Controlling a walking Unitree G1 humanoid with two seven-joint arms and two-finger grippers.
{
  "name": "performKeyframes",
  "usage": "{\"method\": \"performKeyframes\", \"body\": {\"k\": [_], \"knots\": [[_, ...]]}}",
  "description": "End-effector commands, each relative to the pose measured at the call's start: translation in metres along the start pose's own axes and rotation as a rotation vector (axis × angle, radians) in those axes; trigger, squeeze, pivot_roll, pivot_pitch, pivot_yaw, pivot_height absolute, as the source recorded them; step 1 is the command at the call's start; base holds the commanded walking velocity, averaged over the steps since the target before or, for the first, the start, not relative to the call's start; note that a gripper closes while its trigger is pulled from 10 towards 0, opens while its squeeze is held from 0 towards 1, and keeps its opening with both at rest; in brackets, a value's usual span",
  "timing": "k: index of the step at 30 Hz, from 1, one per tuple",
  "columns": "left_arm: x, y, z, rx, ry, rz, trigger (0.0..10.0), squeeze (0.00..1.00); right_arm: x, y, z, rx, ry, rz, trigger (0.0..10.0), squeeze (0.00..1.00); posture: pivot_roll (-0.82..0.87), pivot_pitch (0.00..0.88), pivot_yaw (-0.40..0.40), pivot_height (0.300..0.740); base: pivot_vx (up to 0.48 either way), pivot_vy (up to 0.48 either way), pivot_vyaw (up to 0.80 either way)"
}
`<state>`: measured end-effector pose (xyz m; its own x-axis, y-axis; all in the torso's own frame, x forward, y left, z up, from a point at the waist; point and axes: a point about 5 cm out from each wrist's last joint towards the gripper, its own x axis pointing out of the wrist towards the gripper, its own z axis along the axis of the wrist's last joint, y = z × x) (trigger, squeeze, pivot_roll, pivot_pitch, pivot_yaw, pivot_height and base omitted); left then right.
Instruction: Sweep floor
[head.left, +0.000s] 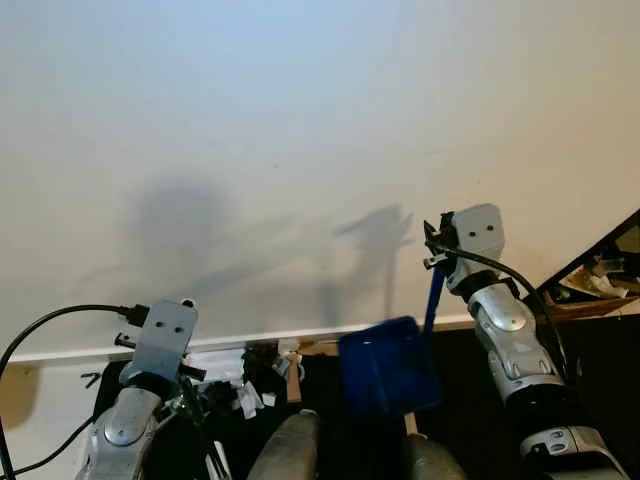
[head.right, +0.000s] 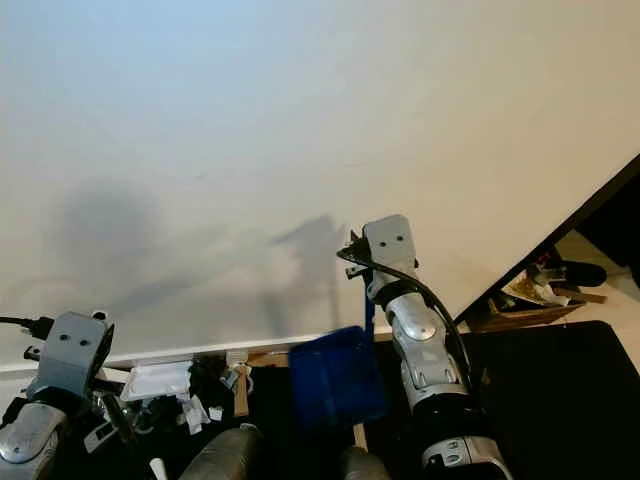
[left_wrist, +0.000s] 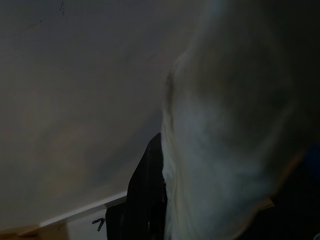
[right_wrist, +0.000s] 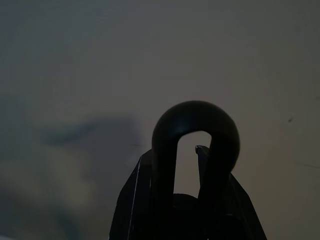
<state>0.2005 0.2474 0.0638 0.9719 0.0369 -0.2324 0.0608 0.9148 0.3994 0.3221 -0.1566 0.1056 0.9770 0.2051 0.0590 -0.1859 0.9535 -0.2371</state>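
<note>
A blue dustpan (head.left: 388, 368) hangs by its thin blue handle (head.left: 432, 300) from my right gripper (head.left: 435, 255), which is raised in front of the pale wall. In the right wrist view the handle's looped end (right_wrist: 195, 130) sticks out between the black fingers (right_wrist: 137, 200), which are shut on it. White paper scraps and dark bits (head.left: 240, 385) lie on the dark floor along the white baseboard (head.left: 80, 352). My left gripper (head.left: 195, 395) is on the left, well above that litter. The left wrist view is dark and blurred.
A flat white packet (head.right: 155, 380) and a wooden strip (head.right: 240, 395) lie among the scraps. A dark slanted edge with clutter on a wooden shelf (head.left: 600, 275) is at the right. The wall stands close ahead. My own legs (head.left: 285, 450) are at the bottom.
</note>
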Motion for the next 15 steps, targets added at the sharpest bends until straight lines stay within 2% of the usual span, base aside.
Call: {"method": "performKeyframes", "body": {"k": [1,5,9,15], "knots": [[-0.002,0.002,-0.004,0.017,0.020,-0.003,10.0,0.00,0.003,-0.005,0.007,-0.020,-0.051,-0.028,10.0,0.00,0.25,0.129,0.010,0.740,0.000,0.000,0.00],[-0.002,0.002,-0.004,0.018,0.019,-0.006,10.0,0.00,0.003,-0.004,0.002,-0.020,-0.040,-0.036,10.0,0.00,0.25,0.126,0.014,0.740,0.000,0.000,0.00],[-0.001,0.003,-0.003,0.022,0.017,-0.010,10.0,0.00,0.003,0.003,-0.008,-0.018,-0.017,-0.043,10.0,0.00,0.26,0.123,0.019,0.740,0.000,0.000,0.00],[-0.003,0.005,-0.003,0.028,0.020,-0.007,10.0,0.00,0.004,0.006,-0.008,-0.016,-0.024,-0.041,10.0,0.00,0.27,0.125,0.021,0.740,0.000,0.000,0.00]]}}
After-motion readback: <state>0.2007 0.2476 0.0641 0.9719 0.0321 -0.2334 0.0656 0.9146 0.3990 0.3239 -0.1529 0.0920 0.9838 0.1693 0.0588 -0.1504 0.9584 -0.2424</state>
